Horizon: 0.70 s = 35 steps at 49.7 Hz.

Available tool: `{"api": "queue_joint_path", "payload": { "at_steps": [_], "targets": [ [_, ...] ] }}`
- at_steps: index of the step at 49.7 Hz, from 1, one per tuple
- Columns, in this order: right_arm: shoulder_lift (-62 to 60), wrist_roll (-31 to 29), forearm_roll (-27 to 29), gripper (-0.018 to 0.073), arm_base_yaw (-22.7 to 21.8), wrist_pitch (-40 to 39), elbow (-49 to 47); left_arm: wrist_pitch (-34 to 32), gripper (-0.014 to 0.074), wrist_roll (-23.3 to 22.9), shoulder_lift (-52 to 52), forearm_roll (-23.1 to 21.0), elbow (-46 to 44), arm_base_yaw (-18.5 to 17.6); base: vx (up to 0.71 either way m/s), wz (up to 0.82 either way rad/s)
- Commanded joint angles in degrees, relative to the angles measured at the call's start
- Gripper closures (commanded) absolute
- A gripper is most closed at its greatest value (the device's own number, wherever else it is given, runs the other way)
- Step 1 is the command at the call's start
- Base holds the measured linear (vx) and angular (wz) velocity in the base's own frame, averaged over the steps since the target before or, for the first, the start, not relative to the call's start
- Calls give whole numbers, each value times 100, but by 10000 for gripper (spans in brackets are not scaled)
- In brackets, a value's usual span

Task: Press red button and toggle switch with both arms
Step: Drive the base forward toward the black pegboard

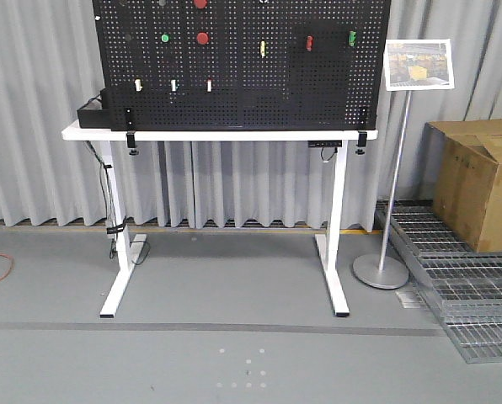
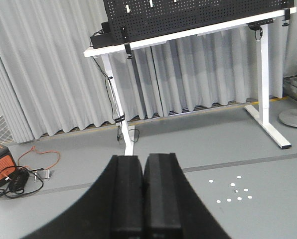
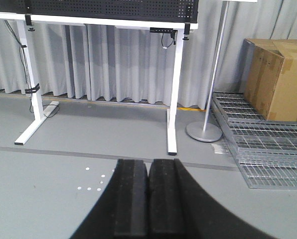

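In the front view a black pegboard (image 1: 242, 93) stands on a white table (image 1: 217, 134). A round red button (image 1: 202, 38) is mounted on it left of centre, and a second red disc (image 1: 200, 3) sits at the top edge. The toggle switch (image 1: 310, 42), a small upright red lever, is on the right part of the board. My left gripper (image 2: 143, 158) is shut and empty, low over the floor and far from the board. My right gripper (image 3: 148, 162) is also shut and empty, far from the table. Neither arm shows in the front view.
The board also carries a green button (image 1: 164, 38), a yellow lever (image 1: 263, 48), a green lever (image 1: 351, 38) and three white switches (image 1: 173, 85). A sign stand (image 1: 382, 271), a cardboard box (image 1: 483, 185) and metal grates (image 1: 466, 286) are at the right. An orange device (image 2: 0, 164) with cables lies at the left.
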Motion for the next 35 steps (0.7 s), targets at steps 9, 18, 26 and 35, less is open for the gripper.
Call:
{"api": "queue_joint_path", "payload": {
  "at_steps": [9,18,26,35],
  "targets": [
    [-69,-15,-22,562,-30,-463,66,-450,595,-22,29,-39,162,16,0,0],
    [-69,-15,-22,562,-30,-463,66,-450,595,-22,29,-39,162,16,0,0],
    [-69,-15,-22,562,-30,-463,66,-450,595,-22,29,-39,162,16,1,0],
    [-69,-15,-22,562,-30,-463,66,-450,595,-22,29,-39,162,16,8,-2]
  ]
}}
